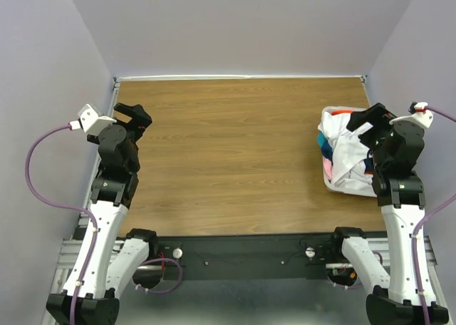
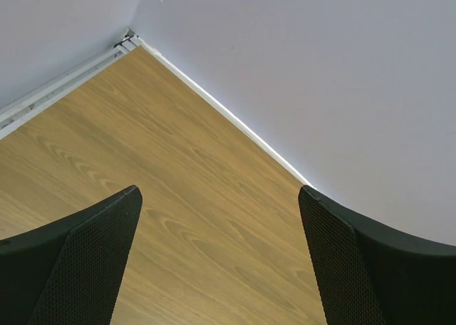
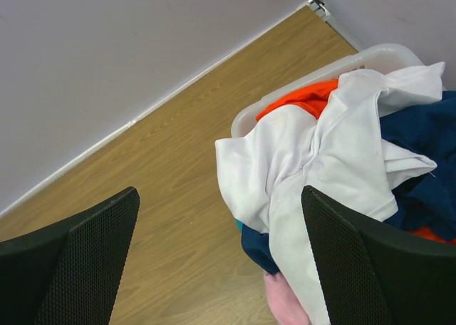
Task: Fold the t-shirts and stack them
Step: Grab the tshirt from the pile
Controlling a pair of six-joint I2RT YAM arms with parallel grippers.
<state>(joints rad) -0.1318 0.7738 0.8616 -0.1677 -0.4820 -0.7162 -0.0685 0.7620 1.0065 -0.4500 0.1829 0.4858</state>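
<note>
A heap of t-shirts fills the white plastic bin point(image 1: 329, 113) at the table's right side. The white t-shirt point(image 1: 349, 157) lies on top and hangs over the bin's left rim; it also shows in the right wrist view point(image 3: 335, 154). Under it lie an orange shirt point(image 3: 303, 97), a dark blue shirt point(image 3: 420, 132) and a pink shirt point(image 3: 285, 300). My right gripper point(image 1: 365, 120) hangs open and empty over the heap; in the right wrist view point(image 3: 221, 257) its jaws stand wide apart. My left gripper point(image 1: 134, 115) is open and empty at the far left, over bare wood point(image 2: 214, 239).
The wooden table point(image 1: 235, 154) is walled by grey panels at the back and both sides. The bin's rim point(image 3: 356, 60) stands near the back right corner. Black arm mounts run along the near edge point(image 1: 235, 250).
</note>
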